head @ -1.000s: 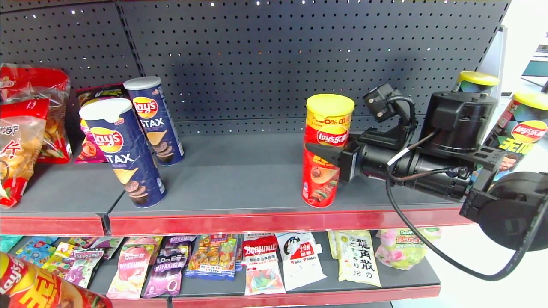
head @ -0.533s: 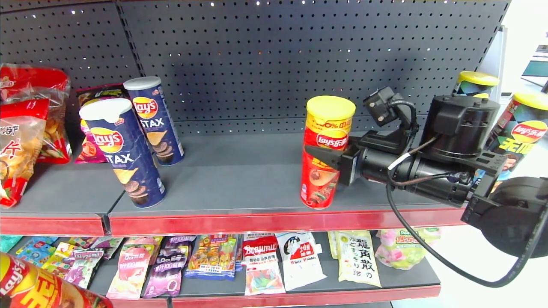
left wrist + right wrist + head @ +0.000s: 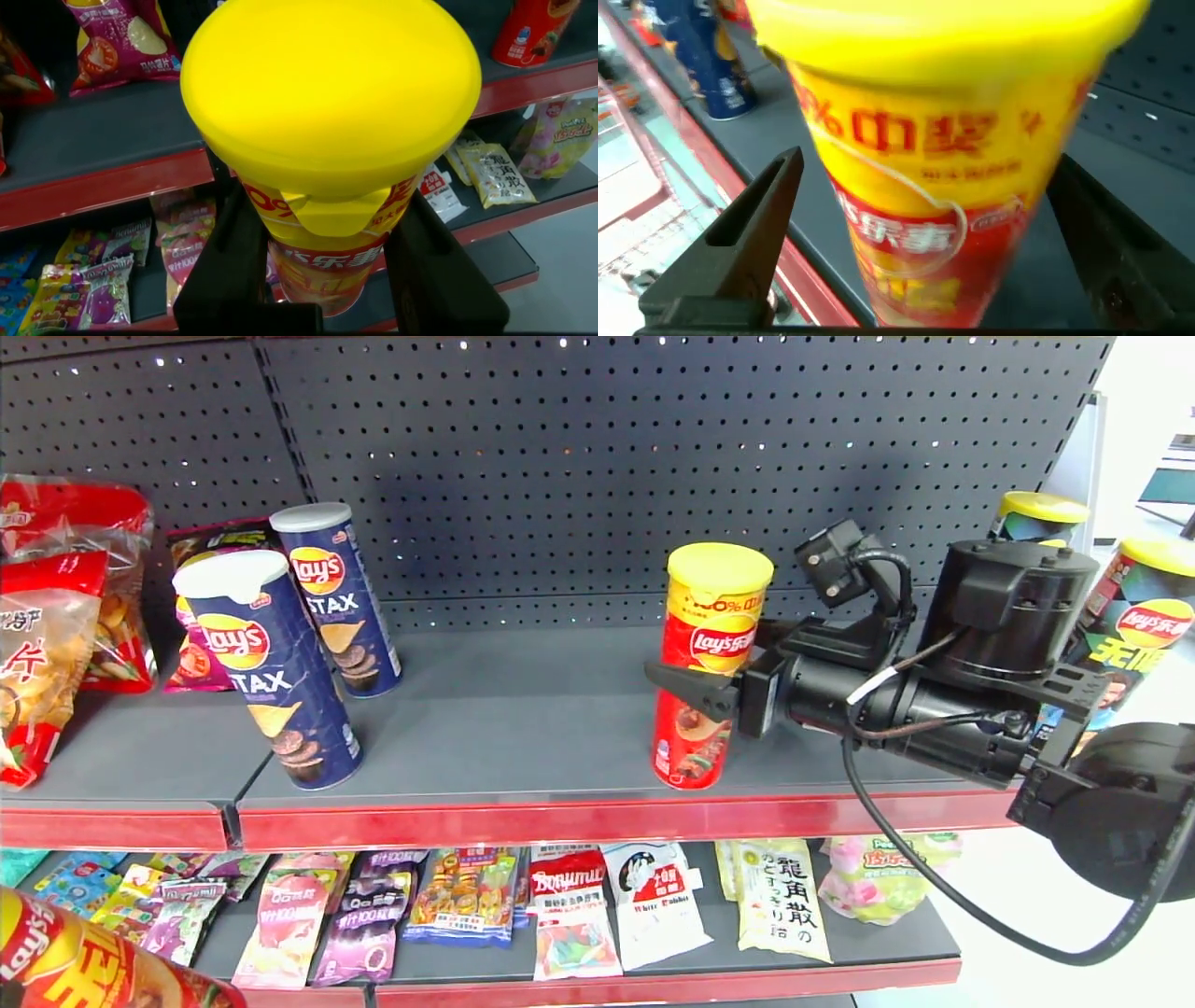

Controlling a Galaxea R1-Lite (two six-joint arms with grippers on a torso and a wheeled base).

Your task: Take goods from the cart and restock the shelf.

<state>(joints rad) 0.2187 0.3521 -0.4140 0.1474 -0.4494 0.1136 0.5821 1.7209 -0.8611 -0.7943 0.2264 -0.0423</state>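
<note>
Spanning the head view, the upper shelf [image 3: 523, 709] has open bare surface between two blue chip canisters [image 3: 271, 672] near its left end and a yellow-lidded red chip canister [image 3: 695, 751] toward its right end. That canister stands on its base close to the red front edge. The right gripper [image 3: 691, 658] straddles it at mid-height, fingers spread, with a gap on each side. The left gripper [image 3: 322, 280] clamps a second red canister [image 3: 332, 103] in front of the lower tier's left end.

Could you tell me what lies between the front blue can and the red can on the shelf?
Nothing: the grey shelf between blue can and red can is bare, per the head view.
</note>
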